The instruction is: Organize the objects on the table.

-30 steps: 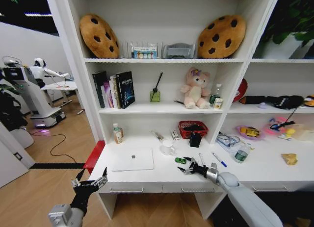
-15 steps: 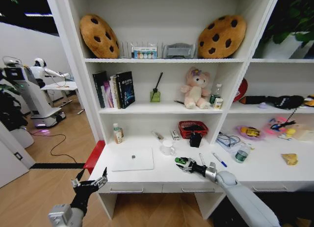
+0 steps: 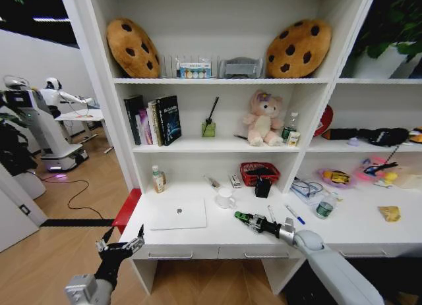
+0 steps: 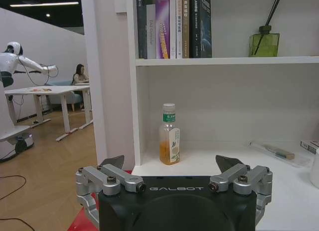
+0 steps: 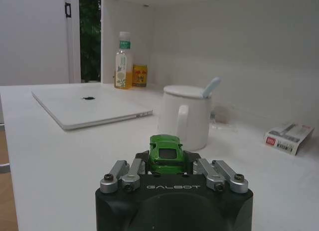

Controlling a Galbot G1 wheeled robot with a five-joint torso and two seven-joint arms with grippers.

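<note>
A long white desk point(image 3: 198, 236) with shallow drawers stands under a white shelving unit point(image 3: 99, 87), carrying, from large to small, a closed silver laptop point(image 3: 178, 214) at its left, a white mug point(image 3: 225, 198) with a spoon behind the centre, a black pen cup point(image 3: 263, 188) near the back wall, a green-labelled clear bottle point(image 3: 324, 207) at the right, and a blue pen point(image 3: 295, 215) and a black pen point(image 3: 271, 214) lying between the mug and bottle. The right gripper point(image 3: 246, 219) reaches low over the desk in front of the mug, its fingers clamped on a small green toy car point(image 5: 167, 150), which sits between them just right of the laptop. The left gripper point(image 3: 120, 245) hangs off the desk's front left corner, fingers spread apart and holding nothing.
</note>
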